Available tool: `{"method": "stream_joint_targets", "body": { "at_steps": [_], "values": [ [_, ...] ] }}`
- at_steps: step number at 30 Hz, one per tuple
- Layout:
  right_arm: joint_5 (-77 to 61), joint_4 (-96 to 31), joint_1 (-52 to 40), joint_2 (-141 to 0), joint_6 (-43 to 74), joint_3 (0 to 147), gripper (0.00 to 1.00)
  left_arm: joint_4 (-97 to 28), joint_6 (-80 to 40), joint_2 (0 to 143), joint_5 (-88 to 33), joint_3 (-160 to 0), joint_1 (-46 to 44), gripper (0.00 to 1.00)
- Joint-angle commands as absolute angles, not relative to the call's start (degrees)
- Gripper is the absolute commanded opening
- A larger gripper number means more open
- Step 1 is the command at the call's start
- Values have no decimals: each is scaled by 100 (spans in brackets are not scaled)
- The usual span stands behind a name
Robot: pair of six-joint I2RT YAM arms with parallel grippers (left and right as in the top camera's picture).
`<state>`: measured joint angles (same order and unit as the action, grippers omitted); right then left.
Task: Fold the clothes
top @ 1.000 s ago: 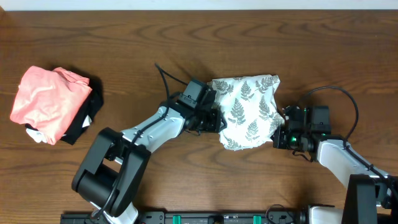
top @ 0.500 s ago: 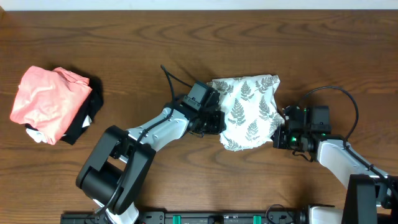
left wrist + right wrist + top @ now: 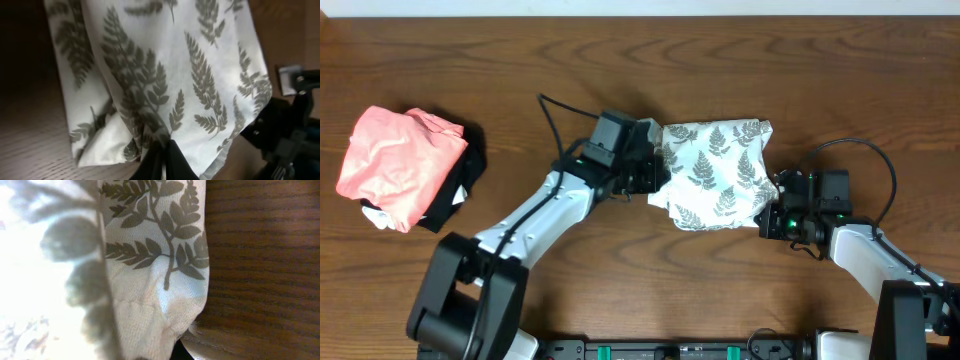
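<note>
Text, labels, brands, numbers, signs: none is showing legibly in any view. The clothes (image 3: 715, 175) are carrying only a fern print.

blocked: clothes (image 3: 715, 178) centre, pink pile (image 3: 395, 165) far left | open: table (image 3: 720, 60) top edge

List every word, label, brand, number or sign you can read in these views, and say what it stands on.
None: no text can be read in any view.
The clothes carry only a grey fern print, no lettering.
The salmon-pink garment and the black cloth under it show no legible tag.
The right arm shows green lights but no readable marking.
</note>
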<state>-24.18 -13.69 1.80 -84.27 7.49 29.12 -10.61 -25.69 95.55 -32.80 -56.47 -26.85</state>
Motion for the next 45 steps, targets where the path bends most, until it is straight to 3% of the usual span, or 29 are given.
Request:
{"method": "stream_joint_targets", "body": {
  "at_steps": [1, 12, 15, 16, 36, 37, 40, 42, 45],
  "values": [
    [-1822, -1413, 228, -8527, 832, 2847, 1, -1087, -2578, 9559, -3229, -5572, -2676, 6],
    [-1822, -1413, 228, -8527, 832, 2847, 1, -1662, -2536, 9559, -3179, -5572, -2786, 7],
    [-1822, -1411, 228, -8530, 832, 2847, 1, -2025, -2539, 9559, -3142, -5572, -2783, 39],
    [-1822, -1411, 228, -8530, 832, 2847, 1, -2056, -2539, 9559, -3142, -5572, -2783, 41],
    [-1826, -1411, 228, -8530, 834, 2847, 1, -1605, -2718, 10381, -3153, -5572, -3483, 47],
    [-1826, -1413, 228, -8530, 832, 2847, 1, -1529, -2733, 10440, -3227, -5572, -3487, 47],
    [-1826, -1413, 228, -8530, 832, 2847, 1, -1208, -2729, 10481, -3498, -5572, -3485, 27],
    [-1826, -1413, 228, -8530, 832, 2847, 1, -998, -2733, 10466, -3597, -5575, -3474, 7],
    [-1826, -1413, 228, -8527, 832, 2847, 1, -864, -2779, 10425, -3717, -5575, -3468, 6]
  ]
}}
